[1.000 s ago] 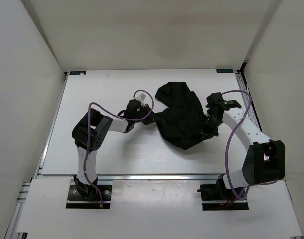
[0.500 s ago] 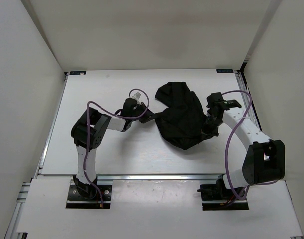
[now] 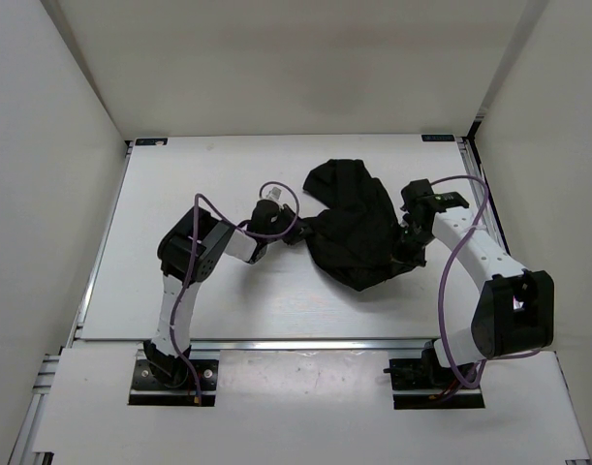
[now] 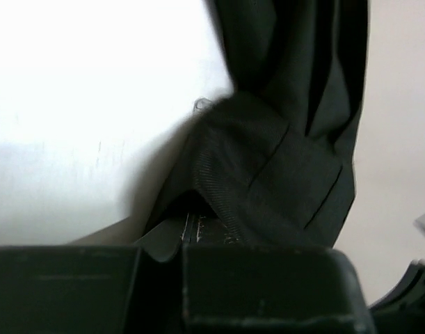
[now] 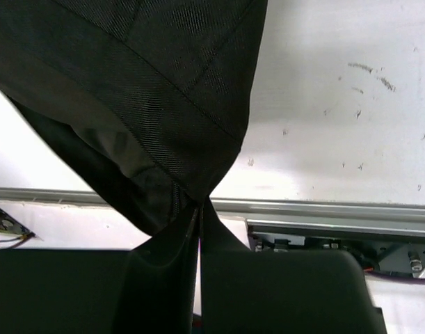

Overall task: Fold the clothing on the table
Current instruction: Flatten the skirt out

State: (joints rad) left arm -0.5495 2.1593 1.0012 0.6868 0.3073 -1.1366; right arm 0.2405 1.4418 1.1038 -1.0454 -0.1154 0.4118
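On the right-centre of the large flat white surface [image 3: 199, 174] lies the soft black pleated fabric garment [image 3: 352, 225], bunched into a crumpled heap, with its stitched folds plain to see up close. My left jaws are pinched tight on its left edge. My right jaws are clamped together on a corner at its right edge. Thin purple cables [image 3: 276, 208] loop over my arms. An aluminium rail [image 3: 305, 344] runs along the near edge. The small blue corner tags [image 3: 150, 141] are too small to read.

The left arm's elbow [image 3: 193, 254] has swung in closer behind the left claw [image 3: 297, 233], carrying its purple cable loop [image 3: 201, 200] along with it.
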